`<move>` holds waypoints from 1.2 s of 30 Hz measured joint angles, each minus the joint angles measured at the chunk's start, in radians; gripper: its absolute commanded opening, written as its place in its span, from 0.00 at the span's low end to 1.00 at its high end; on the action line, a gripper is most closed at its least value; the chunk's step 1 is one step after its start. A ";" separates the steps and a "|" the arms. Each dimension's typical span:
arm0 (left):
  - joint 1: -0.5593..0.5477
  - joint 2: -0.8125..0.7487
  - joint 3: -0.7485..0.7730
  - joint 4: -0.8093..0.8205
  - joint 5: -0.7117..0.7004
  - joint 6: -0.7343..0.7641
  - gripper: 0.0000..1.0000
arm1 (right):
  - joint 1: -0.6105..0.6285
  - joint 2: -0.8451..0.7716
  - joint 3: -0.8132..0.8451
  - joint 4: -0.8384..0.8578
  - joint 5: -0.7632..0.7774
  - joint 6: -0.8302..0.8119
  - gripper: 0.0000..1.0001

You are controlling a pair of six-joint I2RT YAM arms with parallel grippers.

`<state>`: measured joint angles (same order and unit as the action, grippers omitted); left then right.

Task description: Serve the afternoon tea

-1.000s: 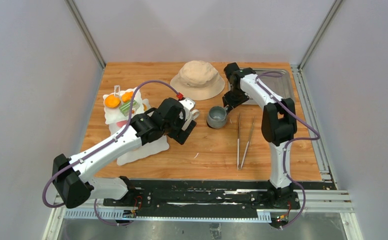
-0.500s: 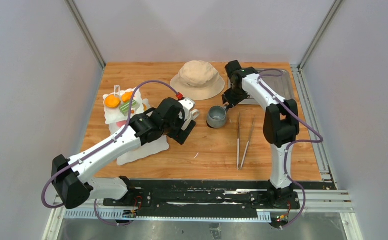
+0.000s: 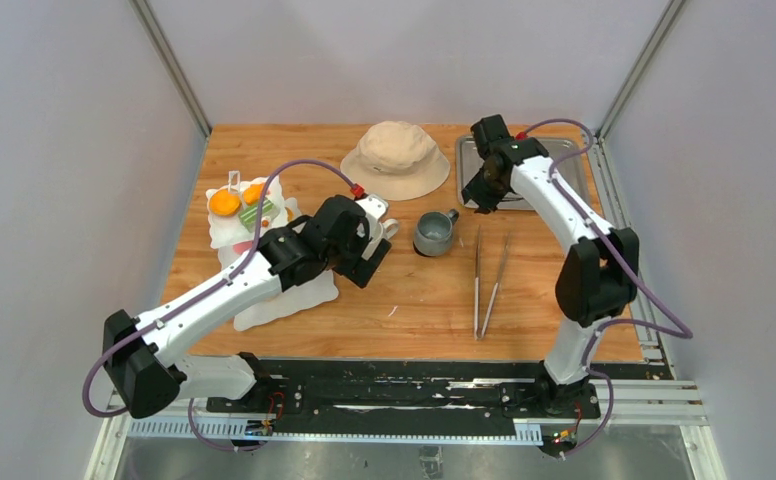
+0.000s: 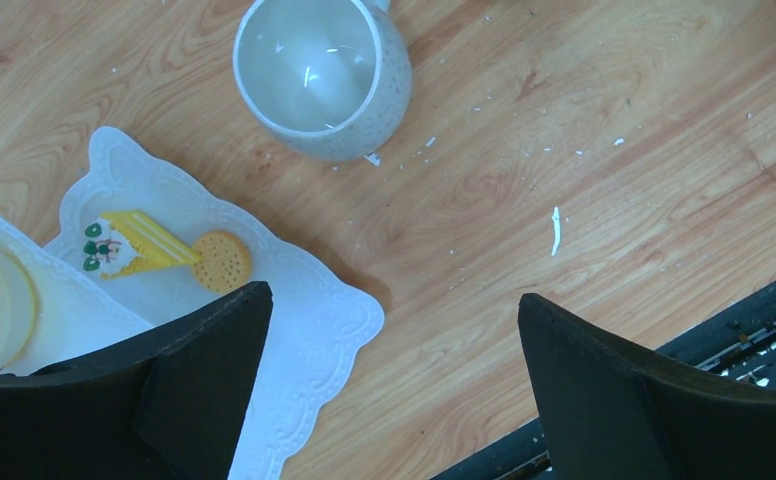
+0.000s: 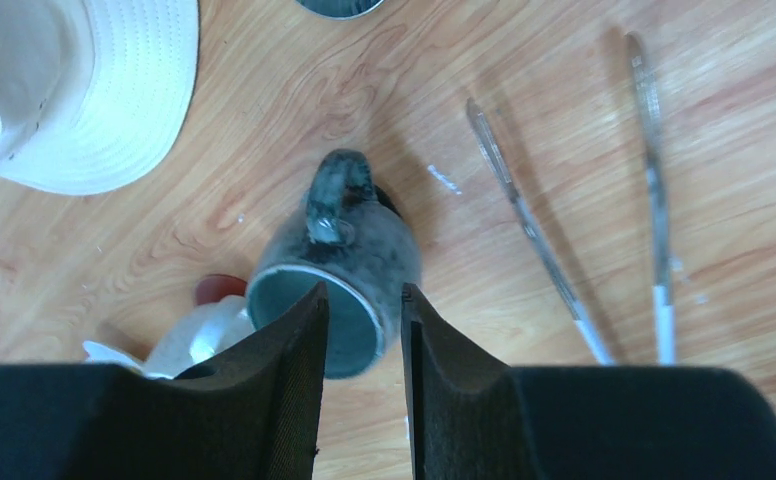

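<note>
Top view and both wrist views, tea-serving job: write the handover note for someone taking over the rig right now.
Claws: left claw wide open and empty, over the near edge of the stand, close to the white mug. Right claw has its jaws a narrow gap apart, empty, raised beyond the grey mug by the metal tray.
Things: pastries sit on the stand; both mugs stand upright on the table, right of the stand.
Done: pastries look plated.
Left: probably the final placing of the mugs; neither is held.
</note>
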<state>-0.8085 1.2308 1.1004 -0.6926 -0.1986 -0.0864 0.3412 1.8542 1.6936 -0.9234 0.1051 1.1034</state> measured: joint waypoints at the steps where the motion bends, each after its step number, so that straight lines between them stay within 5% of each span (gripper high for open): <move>1: 0.000 -0.001 0.001 -0.001 -0.007 0.000 0.98 | 0.000 -0.032 -0.023 0.013 0.015 -0.043 0.31; 7: 0.000 -0.053 0.006 0.002 -0.070 -0.003 0.98 | -0.002 -0.305 -0.227 0.096 0.143 -0.302 0.33; 10: 0.000 -0.129 -0.005 0.022 -0.102 -0.009 0.98 | -0.002 -0.506 -0.375 0.137 0.232 -0.420 0.44; 20: -0.001 -0.285 -0.032 0.102 -0.154 -0.040 0.98 | -0.004 -1.062 -0.758 0.364 0.427 -0.612 0.54; 36: -0.001 -0.306 -0.074 0.149 -0.194 -0.072 0.98 | -0.004 -1.164 -0.810 0.500 0.552 -0.689 0.53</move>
<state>-0.8093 0.9245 1.0264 -0.5434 -0.3923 -0.1589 0.3374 0.6903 0.8833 -0.4229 0.6571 0.4141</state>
